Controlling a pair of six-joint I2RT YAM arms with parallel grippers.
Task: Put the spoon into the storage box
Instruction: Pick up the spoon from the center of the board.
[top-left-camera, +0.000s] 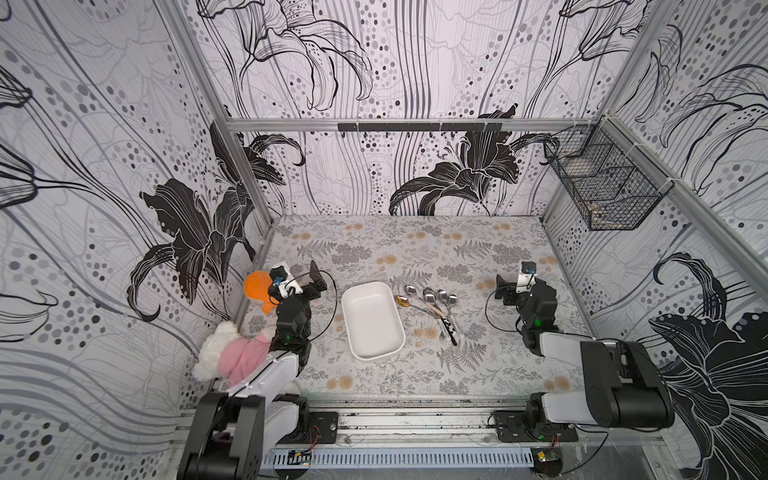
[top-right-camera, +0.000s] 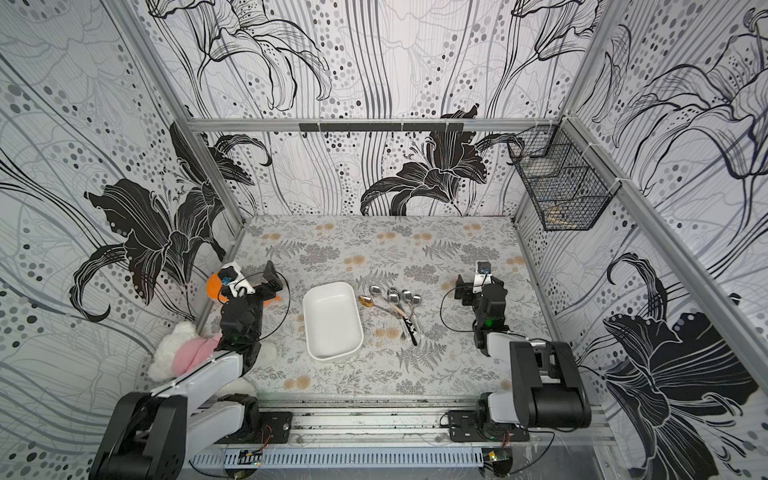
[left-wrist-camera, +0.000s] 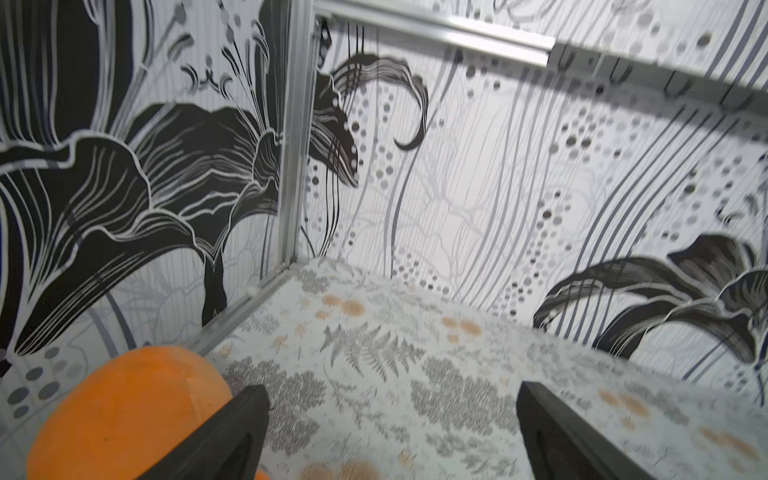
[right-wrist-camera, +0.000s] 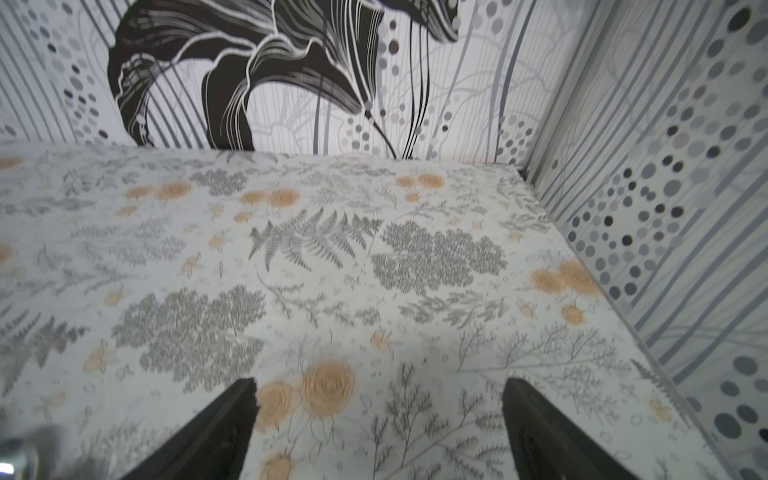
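Left end effector (left-wrist-camera: 390, 390): nearest thing in my left wrist view. Its two black fingers stand wide apart, with only the flowered desk (left-wrist-camera: 374, 332) between them and nothing gripped.
Orange plush toy (left-wrist-camera: 124, 415): just beside the left end effector on its left, against the side wall. I cannot tell whether the finger touches it.
Right end effector (right-wrist-camera: 379, 380): fingers spread wide as well and holding nothing, with bare desk between them.
Storage box (top-left-camera: 372, 320): white and empty, lying flat on the desk between the two end effectors. It sits to the right of the left end effector (top-left-camera: 316, 279) and nearer to it than to the right end effector (top-left-camera: 503, 289).
Spoons (top-left-camera: 429, 294): I count six, all on the desk outside the box, between it and the right end effector, on that end effector's left. The bowls fan out toward the back wall and the handles cross toward the arm bases.
Gold-bowled spoon (top-left-camera: 401, 300): the one closest to the box, with its bowl just beside the rim.
White and pink plush toy (top-left-camera: 232, 349): behind the left end effector, beside the left arm at the desk's edge.
Wire mesh basket (top-left-camera: 602, 187): hung on the side wall, well beyond the right end effector and to its right.
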